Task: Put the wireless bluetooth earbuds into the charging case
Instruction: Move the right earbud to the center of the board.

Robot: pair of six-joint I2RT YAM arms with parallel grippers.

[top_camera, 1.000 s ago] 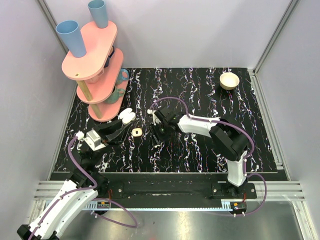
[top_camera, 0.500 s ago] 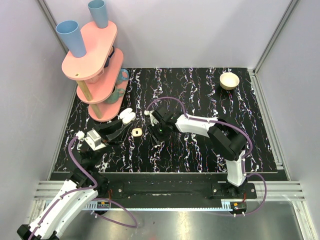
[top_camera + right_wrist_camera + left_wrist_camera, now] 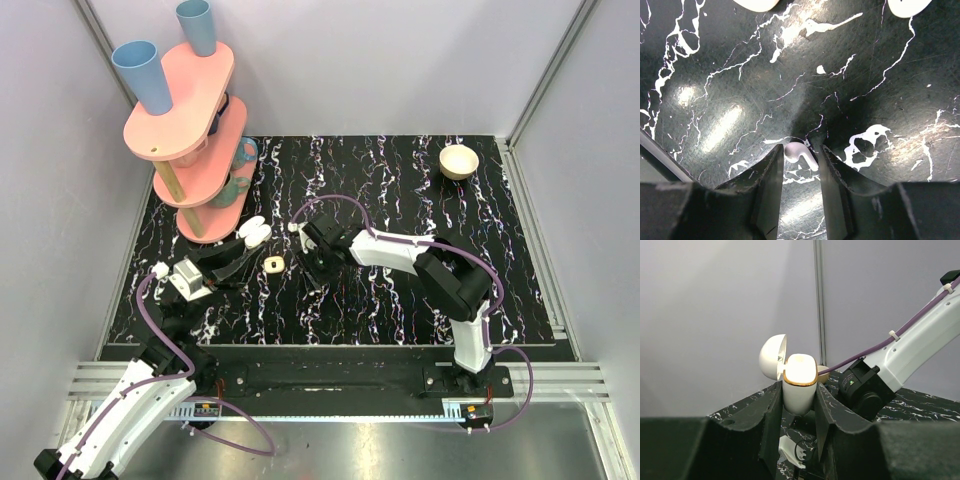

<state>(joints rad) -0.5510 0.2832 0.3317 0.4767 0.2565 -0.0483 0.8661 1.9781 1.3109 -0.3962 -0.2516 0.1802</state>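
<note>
While the left hand (image 3: 799, 399) is clamped on the case (image 3: 800, 374), holding it upright off the counter (image 3: 400, 300) with its lid (image 3: 772, 356) swung open, the right hand (image 3: 801, 160) sits low over the dark marbled surface. Its fingers (image 3: 771, 170) stand a little apart, one on each side of a small white earbud (image 3: 800, 151) that lies on the counter between their tips; whether they press it I cannot tell. A cream square piece (image 3: 273, 264) lies between the two hands. A pink stand (image 3: 185, 110) with blue cups (image 3: 142, 75) rises at the far left, and a bowl (image 3: 459, 161) sits far right.
</note>
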